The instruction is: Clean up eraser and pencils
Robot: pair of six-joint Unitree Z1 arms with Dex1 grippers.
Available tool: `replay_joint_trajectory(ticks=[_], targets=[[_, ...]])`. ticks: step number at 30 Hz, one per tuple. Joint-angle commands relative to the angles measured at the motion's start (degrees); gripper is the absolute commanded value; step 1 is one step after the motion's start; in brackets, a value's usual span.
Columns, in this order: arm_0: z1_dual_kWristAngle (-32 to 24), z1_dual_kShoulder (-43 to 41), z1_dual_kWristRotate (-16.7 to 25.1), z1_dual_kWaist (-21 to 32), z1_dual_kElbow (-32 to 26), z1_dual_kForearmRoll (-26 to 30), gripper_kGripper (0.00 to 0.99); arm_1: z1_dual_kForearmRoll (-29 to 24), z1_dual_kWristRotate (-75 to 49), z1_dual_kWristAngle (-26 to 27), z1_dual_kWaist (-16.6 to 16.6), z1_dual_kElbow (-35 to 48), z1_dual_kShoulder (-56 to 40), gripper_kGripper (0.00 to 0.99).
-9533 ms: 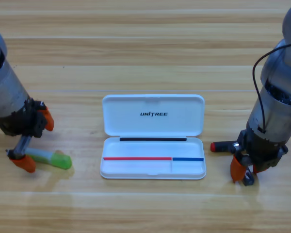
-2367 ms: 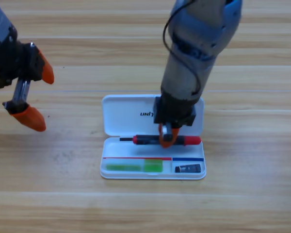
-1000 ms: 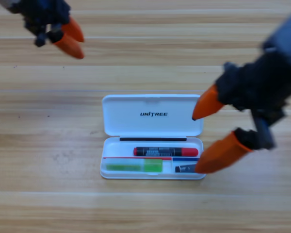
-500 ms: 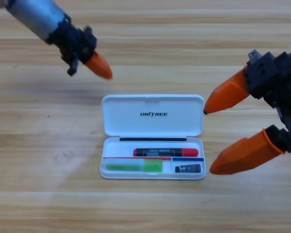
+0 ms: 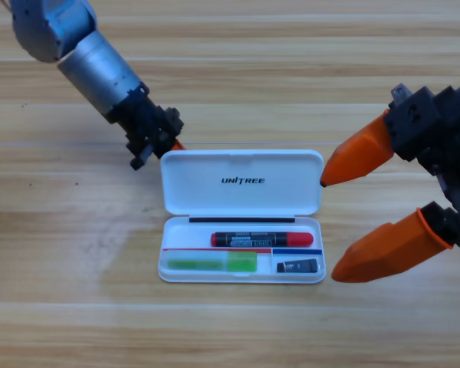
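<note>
Three items stowed: the red pencil [image 5: 262, 239], the green pencil [image 5: 211, 264] and the eraser [image 5: 297, 266] were all seen lying inside the tray of the white case [image 5: 241, 201].
Red pencil: laid lengthwise across the tray's upper compartment, red cap to the right.
Green pencil: laid parallel to it in the lower left compartment.
Eraser: set in the small lower right compartment.
Case lid: stood open, hinged back above the tray; its long axis ran left to right, like the pencils.
Deciding relation: the lid's upper left corner lay just beside the left gripper [image 5: 155, 142], down and to the right of it, so the left arm was judged nearer for closing the lid.
Left arm pose: stretched in from the upper left corner and angled down toward that corner; only a sliver of orange was shown past the black body, so its spread could not be told.
Right gripper [image 5: 353, 220]: held large at the right edge, beside the case; both orange jaws were spread wide apart, nothing between them.
Task stage: judged nearly done, with only the lid left to be folded down.
</note>
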Motion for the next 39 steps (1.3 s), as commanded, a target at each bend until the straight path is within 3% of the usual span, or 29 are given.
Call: replay_joint_trajectory(ticks=[1, 12, 21, 39], targets=[[-0.57, -2.46, 0.0, -3.59, 4.0, 0.77, 0.0, -0.76, 0.5, 0.63, 1.06, 1.76, -0.55, 0.96], [2.33, -8.17, -1.76, -7.72, 9.45, -0.81, 0.0, -0.76, 0.59, 0.71, 1.06, 1.58, 0.42, 0.96], [6.64, -10.63, -3.69, -10.0, 17.18, -8.19, 0.0, -0.76, 0.68, 0.71, 0.97, 1.5, 0.68, 0.96], [15.25, -11.78, -8.44, -15.63, 25.0, -18.56, 0.0, -0.76, 0.94, 0.71, 0.97, 1.14, 1.38, 0.96]])
